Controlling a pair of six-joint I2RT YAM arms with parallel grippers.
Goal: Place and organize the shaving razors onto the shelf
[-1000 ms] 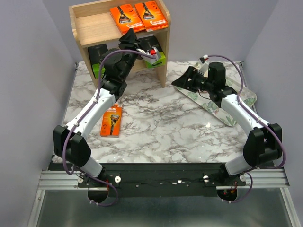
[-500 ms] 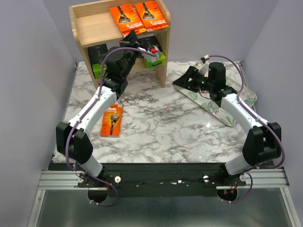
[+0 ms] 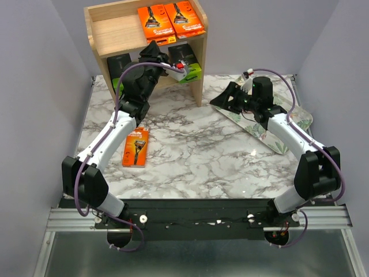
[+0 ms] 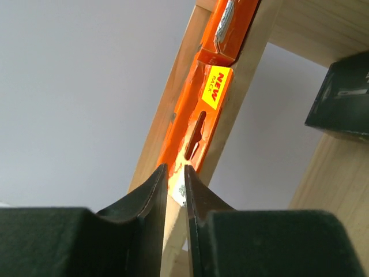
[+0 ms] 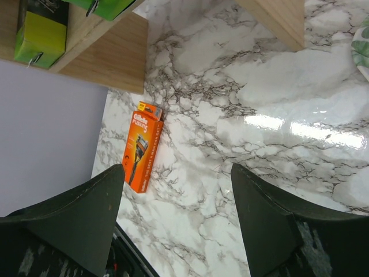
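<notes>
Plain lavender-grey walls [image 3: 34, 86] around a glossy marble tabletop [image 3: 196, 150], aluminium rail [image 3: 63, 218] along its near edge

Left gripper [image 4: 174, 170]: dark jaws were nearly together, empty, just in front of the thin near end of an orange pack [image 4: 202, 115] with a hang slot and a yellow "NEW PACK" tag. The pack ran edge-on along a light wood board of the shelf [image 4: 245, 92]. A second orange pack [image 4: 228, 29] sat just beyond it. A dark pack [image 4: 340, 95] stood on wood at right. Grey wall [image 4: 75, 86] behind.
</notes>
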